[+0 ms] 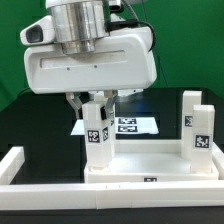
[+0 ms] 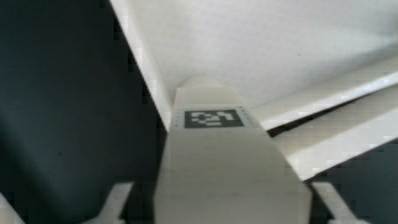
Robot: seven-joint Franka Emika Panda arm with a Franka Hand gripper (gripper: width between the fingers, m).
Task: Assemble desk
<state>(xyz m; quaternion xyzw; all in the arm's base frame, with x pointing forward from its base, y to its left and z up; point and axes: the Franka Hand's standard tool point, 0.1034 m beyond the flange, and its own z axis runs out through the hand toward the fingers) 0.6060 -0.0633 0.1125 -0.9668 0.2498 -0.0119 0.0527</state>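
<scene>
Claw clamped on tagged white leg block — upright on rimmed tabletop panel

Counted in exterior view: one tabletop panel, three upright leg blocks, one marker board, one border rail.

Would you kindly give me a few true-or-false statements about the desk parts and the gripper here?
1. The gripper grips a white square-section leg block. True.
2. That leg lies flat on the table. False: it stands upright on the white rimmed tabletop panel.
3. Two other white leg blocks stand at the exterior view's right. True.
4. The legs carry no tags. False: all three bear black-and-white tags.
</scene>
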